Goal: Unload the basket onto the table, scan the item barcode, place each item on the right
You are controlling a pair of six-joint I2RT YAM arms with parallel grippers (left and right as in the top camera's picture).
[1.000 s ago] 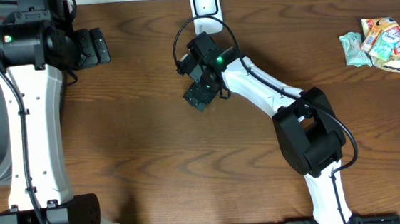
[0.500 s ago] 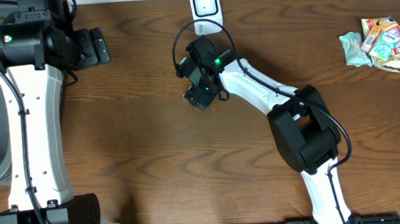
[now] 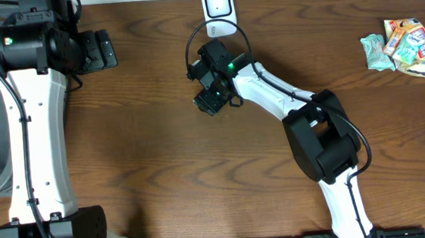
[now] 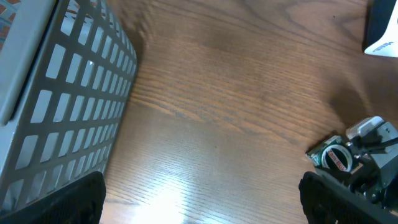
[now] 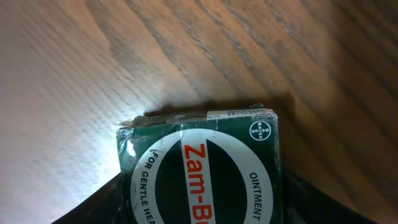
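I'm straddling the ointment box (image 5: 205, 165), lying label-up near the scanner (image 3: 218, 2) on my side, with my right gripper (image 3: 211, 98) to lift it for scanning, can't tell if I'm pinching yet, left gripper (image 3: 108, 50) idling spread wide, well left of the scanner.

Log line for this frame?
right fingers: flanking box, grip unclear | left fingers: open, by basket | scanner: box not presented yet
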